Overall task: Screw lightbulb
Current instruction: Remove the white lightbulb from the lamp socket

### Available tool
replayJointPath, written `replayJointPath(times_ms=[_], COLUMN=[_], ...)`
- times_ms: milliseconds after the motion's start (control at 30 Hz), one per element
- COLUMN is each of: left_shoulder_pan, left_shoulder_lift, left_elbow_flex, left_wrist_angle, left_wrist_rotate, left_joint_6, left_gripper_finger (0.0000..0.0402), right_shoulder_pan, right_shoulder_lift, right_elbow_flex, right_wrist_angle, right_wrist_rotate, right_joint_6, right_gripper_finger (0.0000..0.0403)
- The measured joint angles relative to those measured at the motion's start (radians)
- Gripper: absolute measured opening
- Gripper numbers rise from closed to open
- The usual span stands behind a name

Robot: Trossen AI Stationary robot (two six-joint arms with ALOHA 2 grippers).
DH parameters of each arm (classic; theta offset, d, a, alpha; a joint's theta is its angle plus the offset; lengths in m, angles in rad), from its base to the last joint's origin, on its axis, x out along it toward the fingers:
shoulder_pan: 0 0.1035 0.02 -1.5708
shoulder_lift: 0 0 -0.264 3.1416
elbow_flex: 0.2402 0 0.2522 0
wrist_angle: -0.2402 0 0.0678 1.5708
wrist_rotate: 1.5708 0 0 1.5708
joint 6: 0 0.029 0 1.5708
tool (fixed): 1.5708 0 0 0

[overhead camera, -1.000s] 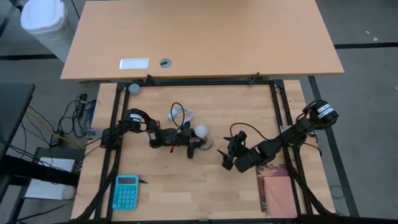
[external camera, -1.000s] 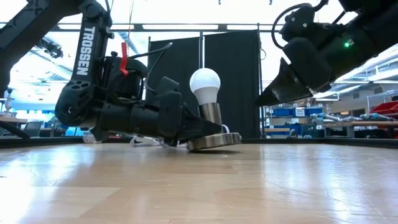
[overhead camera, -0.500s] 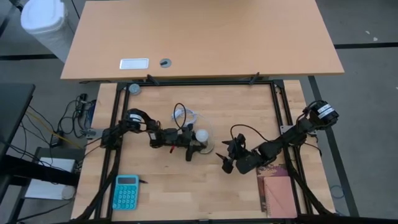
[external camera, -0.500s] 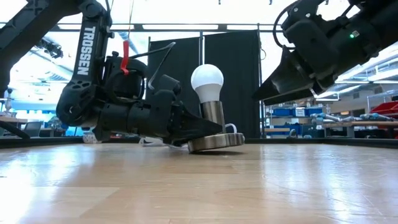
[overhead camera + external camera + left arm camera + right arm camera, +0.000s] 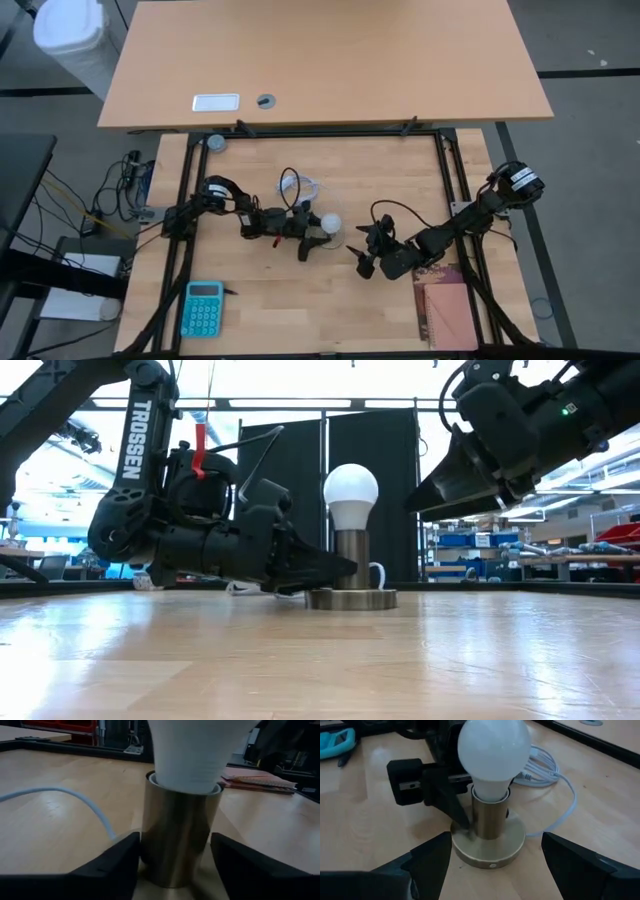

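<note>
The lightbulb (image 5: 351,495) is shown seated upright in the brass socket (image 5: 351,565); final tightening cannot be judged. The left end effector (image 5: 170,865) is spread either side of the socket, and the right end effector (image 5: 490,865) is held apart nearby.

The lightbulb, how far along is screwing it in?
Looks done: the lightbulb stands upright in the brass socket, whose base sits flat on the table. In hand: the left gripper is at the socket, fingers either side with a gap. The right gripper hovers open nearby. Left: whether it's fully tightened can't be seen.
</note>
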Motion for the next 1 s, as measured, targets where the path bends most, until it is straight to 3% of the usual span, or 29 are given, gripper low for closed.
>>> replayJointPath(times_ms=[233,400,600,1000], left_shoulder_pan=[0.000,0.011,0.016,0.000], left_shoulder_lift=[-0.001,-0.081,-0.222,-0.256], left_elbow_flex=[-0.014,-0.119,-0.267,-0.318], left_wrist_angle=[0.012,0.014,-0.018,-0.040], left_wrist_rotate=[0.016,0.018,-0.098,-0.115], left_joint_6=[0.003,0.001,0.032,-0.021], left_gripper_finger=[0.0299,0.0297,0.0286,0.0304], right_shoulder_pan=[0.005,0.045,0.083,0.085], right_shoulder_lift=[0.000,-0.035,-0.090,-0.093], right_elbow_flex=[0.000,0.000,0.000,0.000], right_wrist_angle=[0.004,-0.076,-0.162,-0.170], right_wrist_rotate=[0.008,0.035,0.078,0.078], right_joint_6=[-0.015,-0.014,0.005,-0.030], right_gripper_finger=[0.0309,0.0309,0.0309,0.0309])
